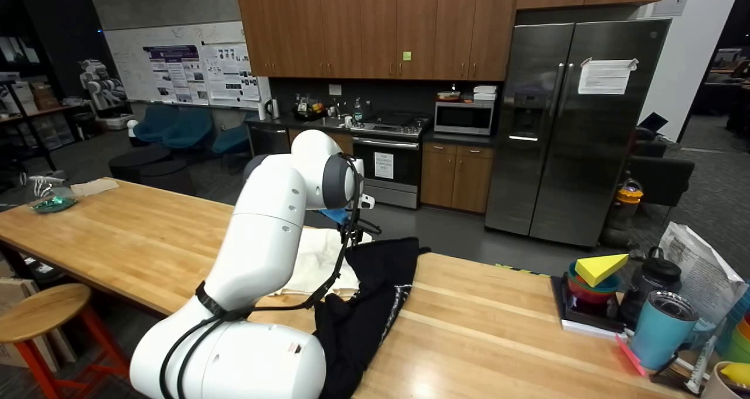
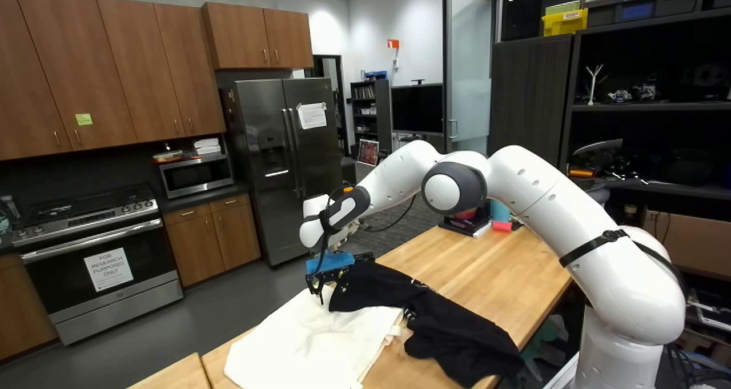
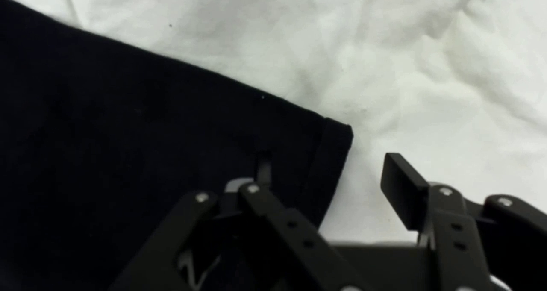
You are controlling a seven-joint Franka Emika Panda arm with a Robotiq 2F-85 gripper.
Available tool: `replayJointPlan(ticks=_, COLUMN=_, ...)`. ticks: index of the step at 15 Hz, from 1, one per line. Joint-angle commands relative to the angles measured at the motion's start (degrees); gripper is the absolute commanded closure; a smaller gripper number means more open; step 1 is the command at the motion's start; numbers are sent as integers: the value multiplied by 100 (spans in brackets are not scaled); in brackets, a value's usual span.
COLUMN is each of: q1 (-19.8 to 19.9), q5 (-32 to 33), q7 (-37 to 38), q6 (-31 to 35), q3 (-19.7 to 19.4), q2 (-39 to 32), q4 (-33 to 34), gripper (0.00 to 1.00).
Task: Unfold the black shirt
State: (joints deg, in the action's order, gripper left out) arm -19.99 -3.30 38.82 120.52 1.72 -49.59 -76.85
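Straddling an edge of the black shirt (image 3: 149, 120), the end effector (image 3: 333, 180) has jaws well apart, contact unclear.

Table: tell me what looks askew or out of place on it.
The shirt lies crumpled, partly over the white cloth, rather than spread flat. In an exterior view, a yellow wedge seems to rest tilted on bowls, an odd perch.

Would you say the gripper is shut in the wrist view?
No, the gripper stands open, with black shirt and cream-white cloth visible between its jaws.
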Motion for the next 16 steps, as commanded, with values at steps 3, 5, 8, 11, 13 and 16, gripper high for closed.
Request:
replayJointPlan(ticks=3, q1=-88, q5=119, q7=234, q6=-390, q3=-82, q2=-229, q4=433, gripper=80)
replayJointPlan(ticks=5, q1=-92, q5=154, q7=279, q6=-501, q3=-83, q2=-303, q4=553, gripper=78)
replayJointPlan(ticks=8, q1=-90, q5=168, q7=313, q6=-642, q3=-70, q2=-425, q4=720, gripper=51)
replayJointPlan(ticks=11, q1=-60, q5=137, q7=288, q6=-645, q3=-47, q2=-490, q4=797, gripper=33)
replayJointPlan(ticks=13, q1=-68, q5=145, q7=297, q6=-673, q3=-55, q2=-543, q4=867, gripper=20)
replayJointPlan(ticks=16, q1=-73, q5=151, q7=312, q6=-729, q3=-65, q2=-603, q4=956, gripper=52)
